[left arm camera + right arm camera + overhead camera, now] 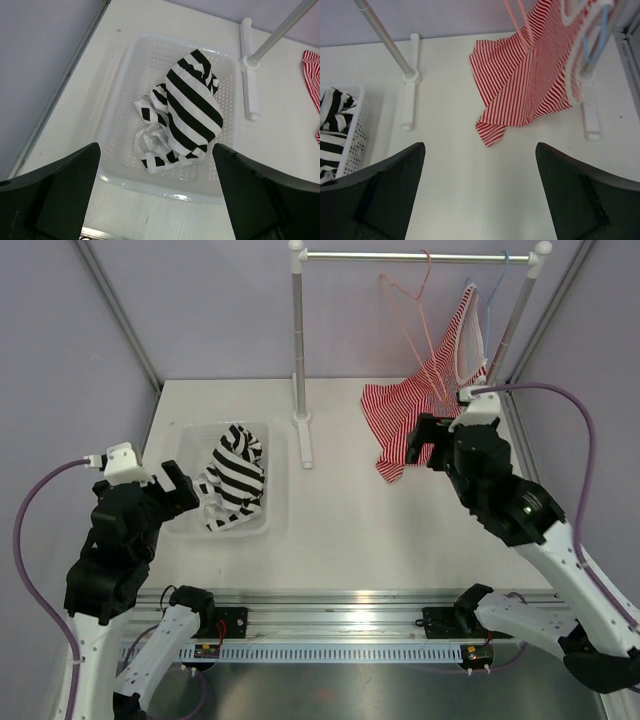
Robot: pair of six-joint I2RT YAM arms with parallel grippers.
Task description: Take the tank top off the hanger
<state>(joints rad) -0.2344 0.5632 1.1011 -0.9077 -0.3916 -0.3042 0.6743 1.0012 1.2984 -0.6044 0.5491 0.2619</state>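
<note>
The black-and-white striped tank top lies crumpled in a white perforated basket at the left, off any hanger; it also shows in the left wrist view. The pink wire hanger hangs by its hook on the rail, tilted, with no tank top on it, and its lower end overlaps the red striped top. My left gripper is open and empty, high above the table near the basket. My right gripper is open and empty over bare table, near the red top's hem.
A red-and-white thinly striped top hangs from a pale blue-white hanger at the rail's right end, its hem on the table. The rack's posts and feet stand mid-table and at the right. Grey walls enclose the table.
</note>
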